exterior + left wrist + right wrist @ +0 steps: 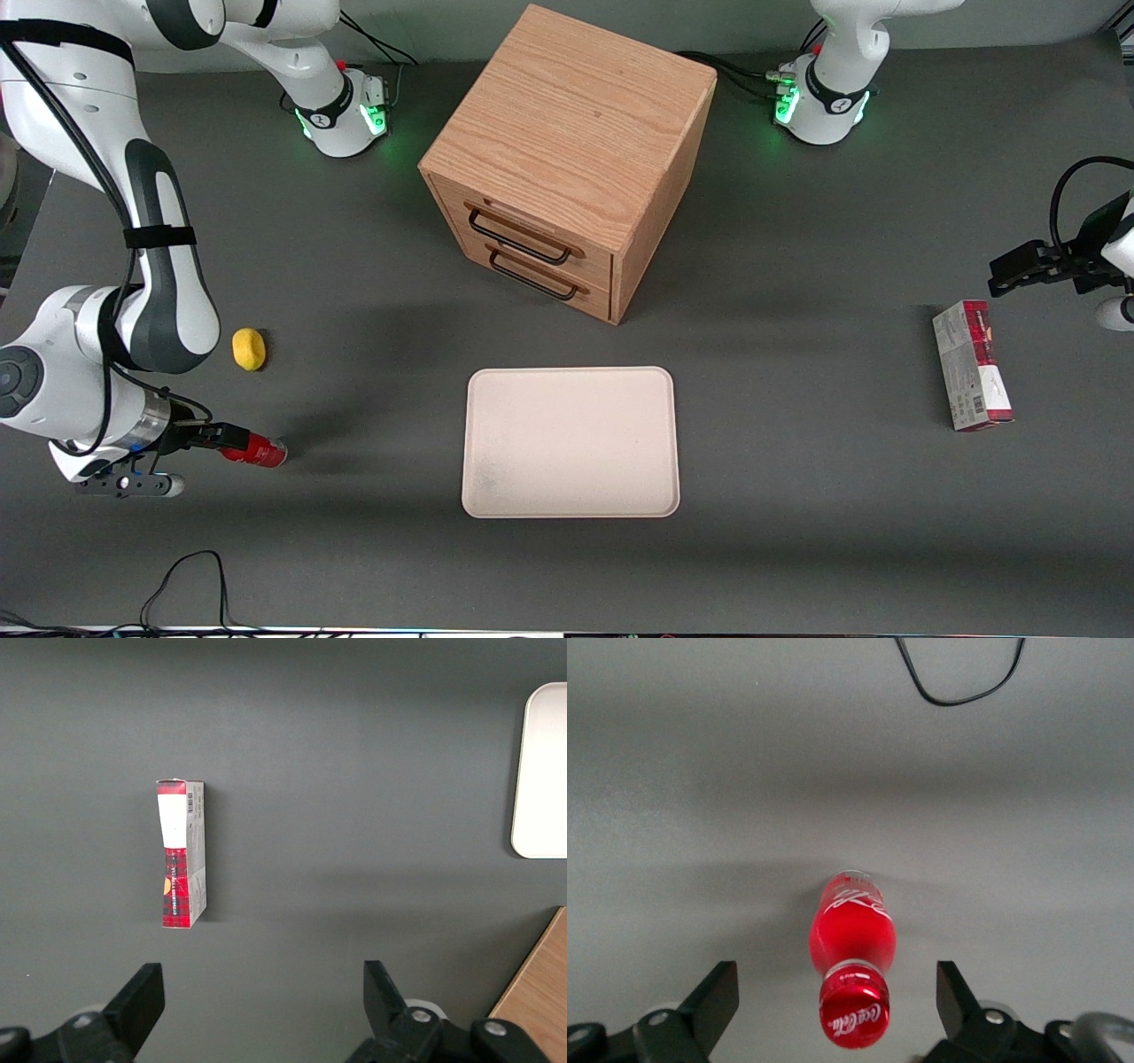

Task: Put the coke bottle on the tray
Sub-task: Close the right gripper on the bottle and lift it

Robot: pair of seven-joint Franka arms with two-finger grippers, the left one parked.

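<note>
The coke bottle, small and all red, stands upright on the grey table toward the working arm's end, its red cap pointing at my right gripper. In the right wrist view the bottle stands between the fingers, cap nearest the camera. The gripper is open wide, with a finger on either side of the cap end and a gap on both sides. The cream-white tray lies flat at the table's middle, a good way from the bottle and bare. Its edge shows in the left wrist view.
A yellow lemon-like object lies farther from the front camera than the bottle. A wooden drawer cabinet stands farther back than the tray. A red-and-white carton lies toward the parked arm's end. A black cable loops on the table.
</note>
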